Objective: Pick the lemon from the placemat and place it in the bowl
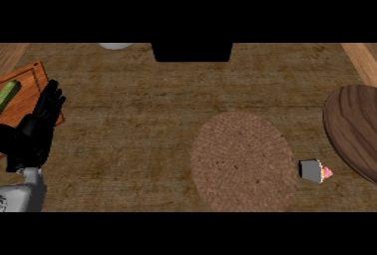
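Observation:
A brown woven oval placemat (243, 160) lies on the counter right of the middle, and its top is bare. No lemon shows anywhere in the head view. A dark wooden round bowl (355, 130) sits at the right edge, partly cut off by it. My left hand (37, 130) rests at the far left with its fingers straight and pointing up, holding nothing. It partly overlaps a cutting board. My right hand does not show.
An orange wooden cutting board (26, 87) with a green vegetable (7, 94) lies at the left edge. A small cupcake (316, 172) lies on its side between placemat and bowl. A black block (192, 52) and a white object (115, 46) stand at the back.

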